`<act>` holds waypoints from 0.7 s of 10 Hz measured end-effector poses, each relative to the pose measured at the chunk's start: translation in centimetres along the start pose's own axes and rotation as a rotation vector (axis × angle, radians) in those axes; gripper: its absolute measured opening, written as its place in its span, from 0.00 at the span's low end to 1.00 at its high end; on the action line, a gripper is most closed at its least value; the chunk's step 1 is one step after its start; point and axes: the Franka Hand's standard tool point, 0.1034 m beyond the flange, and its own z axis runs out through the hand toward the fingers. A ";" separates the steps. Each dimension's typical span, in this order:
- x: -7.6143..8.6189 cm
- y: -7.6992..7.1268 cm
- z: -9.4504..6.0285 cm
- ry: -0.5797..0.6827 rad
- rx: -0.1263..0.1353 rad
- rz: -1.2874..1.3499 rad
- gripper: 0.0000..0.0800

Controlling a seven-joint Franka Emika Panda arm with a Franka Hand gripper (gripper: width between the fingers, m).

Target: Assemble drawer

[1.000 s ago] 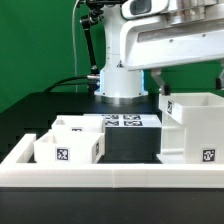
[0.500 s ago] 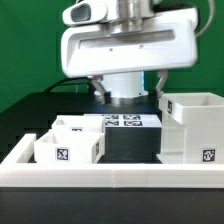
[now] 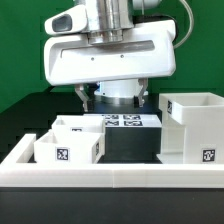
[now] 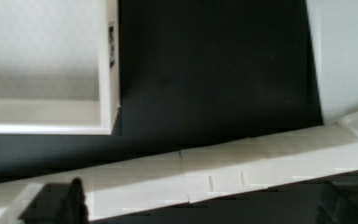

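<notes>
Two small white trays [image 3: 62, 141] with tags stand one behind the other at the exterior view's left. The large hollow casing [image 3: 190, 124] stands at the exterior view's right. My gripper [image 3: 114, 98] hangs open and empty above the table, between and higher than the trays and the casing, touching nothing. In the wrist view my gripper [image 4: 202, 200] shows only as two dark fingertips [image 4: 55, 200], wide apart over the rail. A white hollow part [image 4: 43, 60] lies beyond them; I cannot tell which part it is.
The marker board [image 3: 125, 122] lies flat on the black table behind the parts. A long low white rail [image 3: 110, 175] edges the table in front and crosses the wrist view [image 4: 229, 165]. The robot's white base [image 3: 118, 90] stands behind.
My gripper has swung from the exterior view's upper right toward the left and come lower. It now hangs over the middle. The trays and the casing have not moved.
</notes>
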 end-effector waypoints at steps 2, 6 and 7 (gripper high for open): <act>-1.6 2.1 1.8 -0.015 -0.019 -0.005 0.81; -4.2 3.8 5.4 0.001 -0.052 0.010 0.81; -4.5 4.0 6.3 -0.004 -0.057 0.011 0.81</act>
